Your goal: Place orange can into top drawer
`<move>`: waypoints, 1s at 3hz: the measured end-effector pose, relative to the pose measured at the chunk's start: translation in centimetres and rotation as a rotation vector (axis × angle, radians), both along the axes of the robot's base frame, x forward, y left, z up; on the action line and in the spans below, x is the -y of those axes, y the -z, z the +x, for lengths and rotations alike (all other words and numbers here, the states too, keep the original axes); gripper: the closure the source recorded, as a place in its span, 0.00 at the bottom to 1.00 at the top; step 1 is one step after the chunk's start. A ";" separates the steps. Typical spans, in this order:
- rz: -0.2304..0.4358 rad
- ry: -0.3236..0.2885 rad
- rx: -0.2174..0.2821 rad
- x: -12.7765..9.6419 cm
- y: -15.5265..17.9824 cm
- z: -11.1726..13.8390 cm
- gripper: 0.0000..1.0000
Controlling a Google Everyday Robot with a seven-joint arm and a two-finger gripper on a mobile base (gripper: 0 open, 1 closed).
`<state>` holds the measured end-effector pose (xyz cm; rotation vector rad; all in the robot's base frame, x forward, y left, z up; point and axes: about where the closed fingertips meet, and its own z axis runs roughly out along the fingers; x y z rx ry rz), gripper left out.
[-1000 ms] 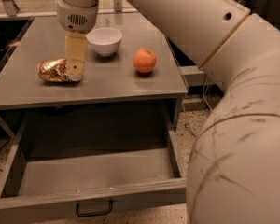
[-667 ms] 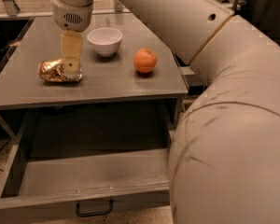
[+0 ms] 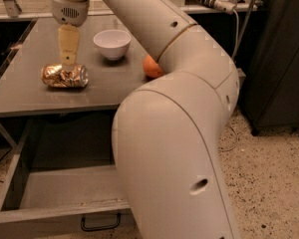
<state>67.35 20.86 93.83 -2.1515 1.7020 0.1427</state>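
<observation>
- The gripper [image 3: 68,63] is hanging at ten o'clock, right over the orange can [image 3: 65,77]; it is empty, but whether it is open or closed cannot be told.
- The can is lying sideways on the table [image 3: 20,91].
- The top drawer [image 3: 60,217] is standing open at seven o'clock.

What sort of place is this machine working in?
Probably a workshop or test lab: grey metal counter with an open drawer, speckled floor, loose cables behind. The gripper hangs over the can on the counter.

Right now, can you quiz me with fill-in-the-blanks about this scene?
The claw hangs directly over the orange can, which lies on its ___. The bowl near the can is ___ in colour. The top drawer below stands ___.
Missing words: side; white; open.
</observation>
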 end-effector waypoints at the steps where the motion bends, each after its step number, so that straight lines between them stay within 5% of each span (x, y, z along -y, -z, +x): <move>1: 0.023 0.000 -0.028 -0.8 1.8 -0.1 0.00; 3: 0.065 0.008 -0.124 -1.7 6.3 -0.5 0.00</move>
